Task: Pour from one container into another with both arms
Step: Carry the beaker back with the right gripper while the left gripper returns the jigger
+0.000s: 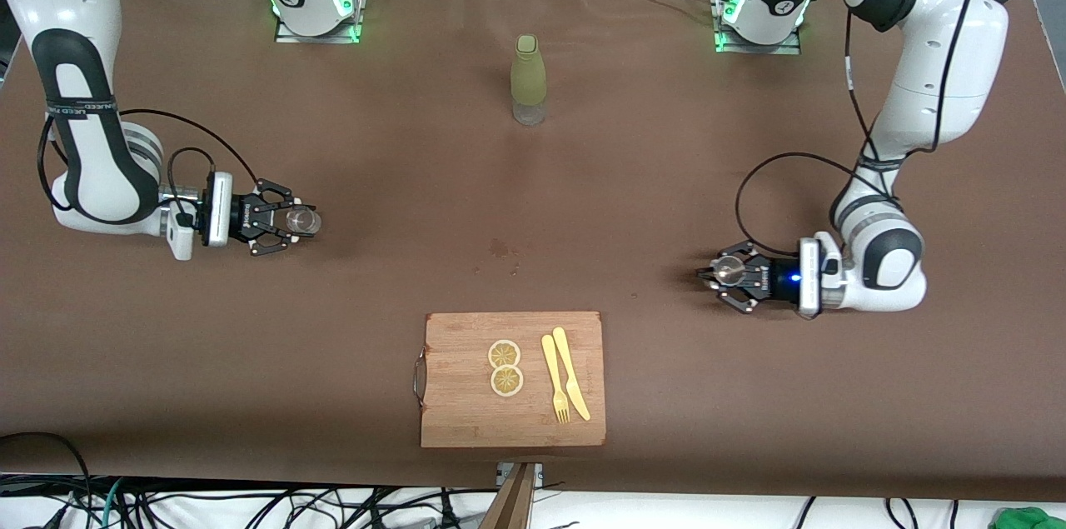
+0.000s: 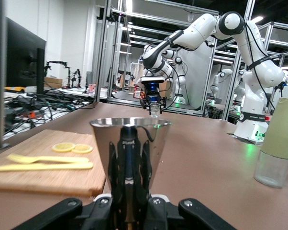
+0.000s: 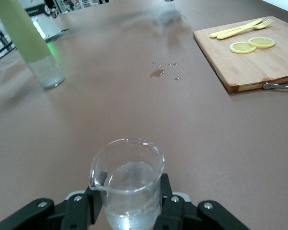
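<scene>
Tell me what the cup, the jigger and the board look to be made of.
Glass cup: clear glass or plastic, see-through, liquid visible inside.
Jigger: polished metal, mirror reflections on its cone.
Cutting board: wood, visible grain, matte, with a metal handle.

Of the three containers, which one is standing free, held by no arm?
The olive-green bottle: it stands alone, while the glass cup and the metal jigger sit between fingers.

We see a clear glass cup (image 3: 128, 184), a shiny silver jigger (image 2: 130, 153), an olive-green bottle (image 1: 528, 80), yellow lemon slices (image 1: 505, 367) and a brown table (image 1: 416, 179).
</scene>
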Robot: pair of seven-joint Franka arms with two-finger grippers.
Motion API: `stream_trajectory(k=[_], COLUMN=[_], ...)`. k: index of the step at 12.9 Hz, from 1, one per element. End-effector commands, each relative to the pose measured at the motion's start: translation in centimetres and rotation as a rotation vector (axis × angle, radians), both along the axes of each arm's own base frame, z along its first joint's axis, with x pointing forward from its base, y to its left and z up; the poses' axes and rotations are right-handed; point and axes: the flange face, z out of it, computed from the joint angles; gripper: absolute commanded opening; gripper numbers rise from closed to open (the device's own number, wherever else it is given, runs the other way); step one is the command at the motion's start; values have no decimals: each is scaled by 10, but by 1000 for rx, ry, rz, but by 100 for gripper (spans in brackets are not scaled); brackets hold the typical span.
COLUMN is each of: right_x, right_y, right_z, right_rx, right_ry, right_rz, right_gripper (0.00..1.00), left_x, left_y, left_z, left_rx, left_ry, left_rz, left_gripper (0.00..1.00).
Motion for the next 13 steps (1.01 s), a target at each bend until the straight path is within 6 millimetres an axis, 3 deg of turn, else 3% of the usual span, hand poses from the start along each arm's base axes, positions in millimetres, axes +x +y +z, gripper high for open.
stream_trajectory(k=[1, 3, 7, 9, 13], right_x=[-13, -21, -30, -31, -34], right_y=[-23, -39, -63, -66, -71], right_z=[-4, -23, -43, -46, -59], right_rx=[0, 5, 3, 2, -5], right_ry=[-46, -52, -56, -54, -46], right_rz=[46, 56, 54, 49, 61], right_gripper=[20, 21, 21, 21, 25], left_x=[-26, -39, -78, -92, -104], left_y=[54, 93, 139, 144, 154], left_z=[0, -9, -34, -52, -65], left_rx=[-3, -3, 28, 23, 34], left_ry=[33, -31, -2, -18, -28], left_rz=[4, 32, 12, 12, 13], left_gripper=[0, 0, 0, 0, 0])
